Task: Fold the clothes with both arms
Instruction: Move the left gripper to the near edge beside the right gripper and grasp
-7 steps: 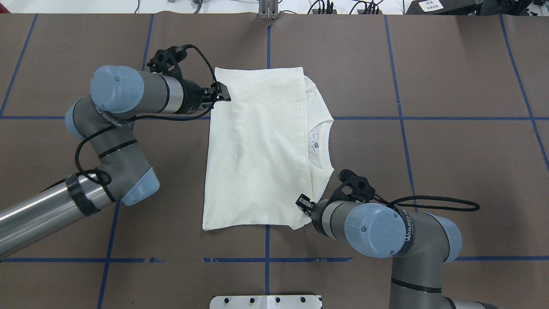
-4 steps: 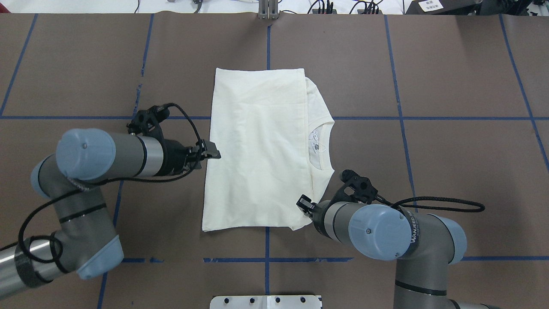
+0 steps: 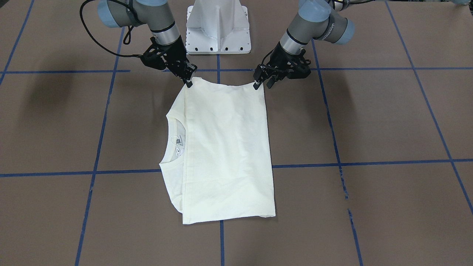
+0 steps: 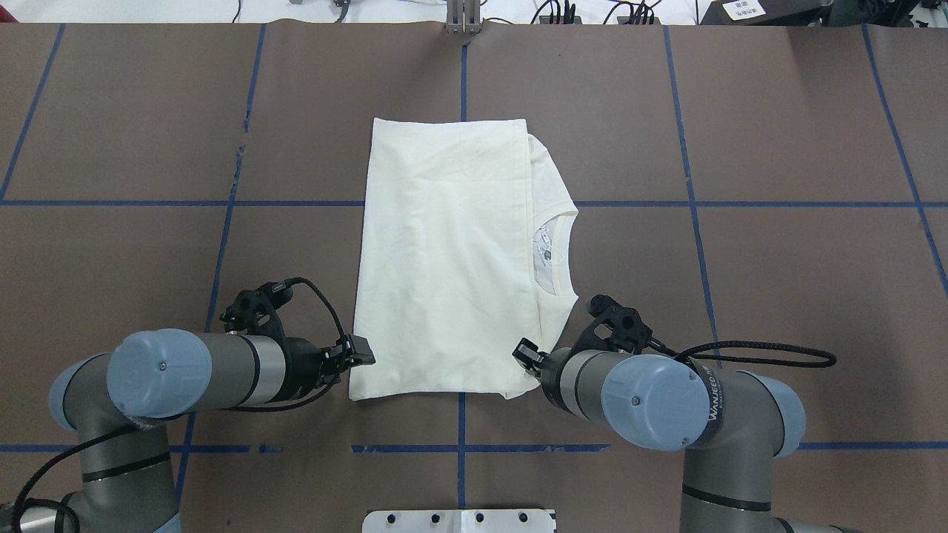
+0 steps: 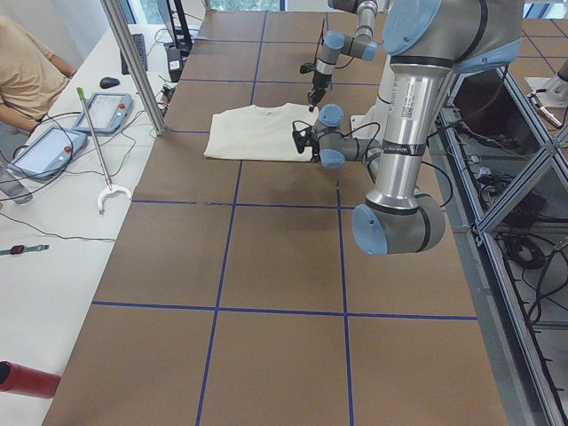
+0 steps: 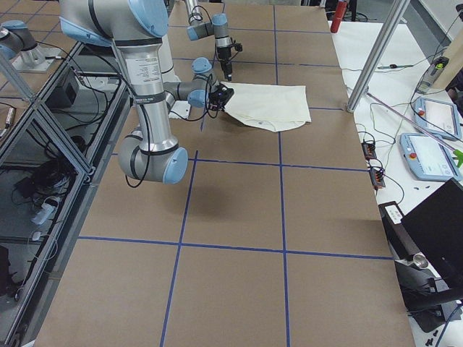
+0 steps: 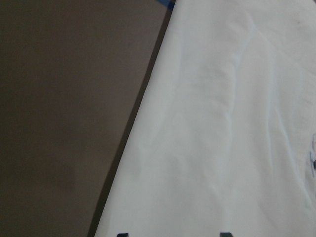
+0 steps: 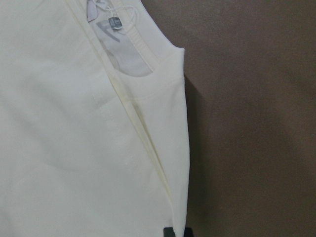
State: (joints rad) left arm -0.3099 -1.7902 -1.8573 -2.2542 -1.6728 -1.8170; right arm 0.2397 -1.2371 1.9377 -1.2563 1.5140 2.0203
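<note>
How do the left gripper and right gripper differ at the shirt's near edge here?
Jaws: the left gripper stands open, straddling its corner of the shirt; the right gripper looks closed on its corner.
Side: the left gripper is at the plain folded side, the right gripper at the collar side.
Shared: both black two-finger grippers sit at the same edge of the shirt, one at each end.

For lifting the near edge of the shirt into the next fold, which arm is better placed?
Probably the right. The right tool seems shut on its near corner of the shirt. The left tool is beside the other near corner with jaws open, so it must close first.
</note>
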